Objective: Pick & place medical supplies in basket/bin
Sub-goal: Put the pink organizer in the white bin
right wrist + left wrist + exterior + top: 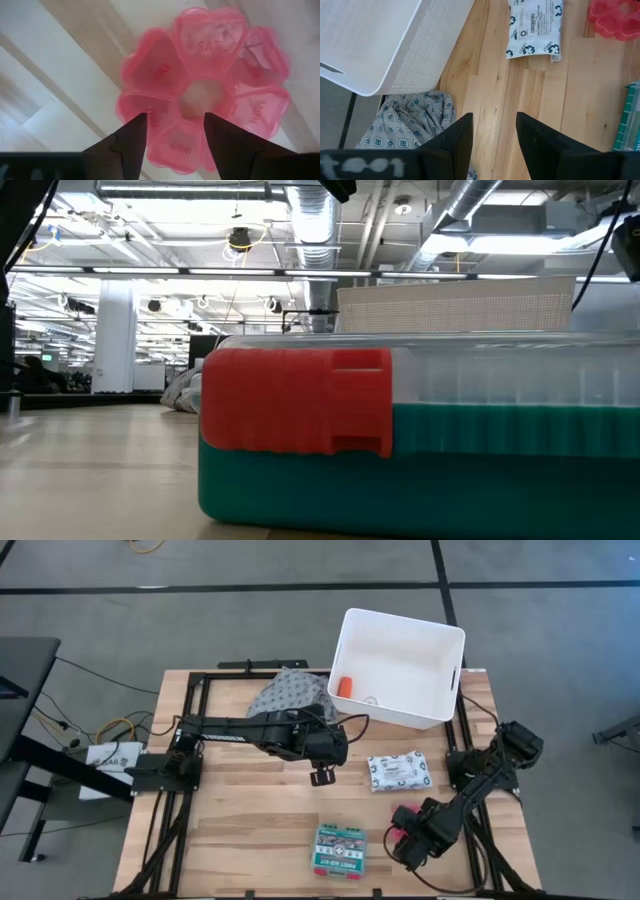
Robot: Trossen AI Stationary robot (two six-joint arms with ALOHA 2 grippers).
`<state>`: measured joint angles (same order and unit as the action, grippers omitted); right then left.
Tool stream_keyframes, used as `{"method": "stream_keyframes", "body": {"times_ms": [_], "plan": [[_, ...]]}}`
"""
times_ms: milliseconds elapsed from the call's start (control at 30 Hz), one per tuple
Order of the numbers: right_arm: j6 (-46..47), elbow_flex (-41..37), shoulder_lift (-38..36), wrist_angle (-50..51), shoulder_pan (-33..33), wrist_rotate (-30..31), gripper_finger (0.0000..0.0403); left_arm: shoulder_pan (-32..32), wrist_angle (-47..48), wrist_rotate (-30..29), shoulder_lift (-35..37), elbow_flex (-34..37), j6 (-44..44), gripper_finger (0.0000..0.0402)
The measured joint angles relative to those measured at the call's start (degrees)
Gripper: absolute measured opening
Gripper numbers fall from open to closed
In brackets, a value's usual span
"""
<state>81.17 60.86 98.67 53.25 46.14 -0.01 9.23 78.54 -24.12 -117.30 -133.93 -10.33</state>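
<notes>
The pink round disc (205, 85), a petal-shaped pill box marked with days, lies flat on the table near its right near corner. My right gripper (175, 117) is open just over it, one finger on either side of its near petals; the high view shows only pink bits (403, 812) beside that gripper (405, 830). My left gripper (494, 117) hangs open over bare wood at mid-table (322, 776). The white patterned soft pack (397, 771) and the green first-aid box (338, 850) lie flat on the table. The orange tube (343, 686) lies inside the white bin (440, 650). My right gripper comes at the pink disc from above, its fingers (130, 142) standing astride the disc's near petals (172, 142). Whether the fingertips touch the disc, I cannot tell. The disc lies flat on the table.
The grey dotted cloth (290, 690) lies bunched against the bin's left wall, at the far edge. In the low view the green box with its red latch (300, 415) fills the foreground and the bin (455, 305) stands behind it. Bare wood shows between the cloth and the soft pack.
</notes>
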Motion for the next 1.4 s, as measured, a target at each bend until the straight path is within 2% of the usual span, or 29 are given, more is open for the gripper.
{"method": "stream_keyframes", "body": {"times_ms": [433,700,1400], "plan": [[-3.66,0.00,0.00,-2.57,-1.03,0.09,0.0228,0.00,0.00,-0.02,0.00,0.00,0.00,0.0142],[-7.45,0.02,0.00,-7.56,-1.01,0.04,0.0231,0.00,0.00,-0.02,0.00,0.00,0.00,0.0142],[-4.32,0.02,0.00,-3.35,-1.01,0.08,0.0265,0.00,0.00,-0.02,0.00,0.00,0.00,0.0142]]}}
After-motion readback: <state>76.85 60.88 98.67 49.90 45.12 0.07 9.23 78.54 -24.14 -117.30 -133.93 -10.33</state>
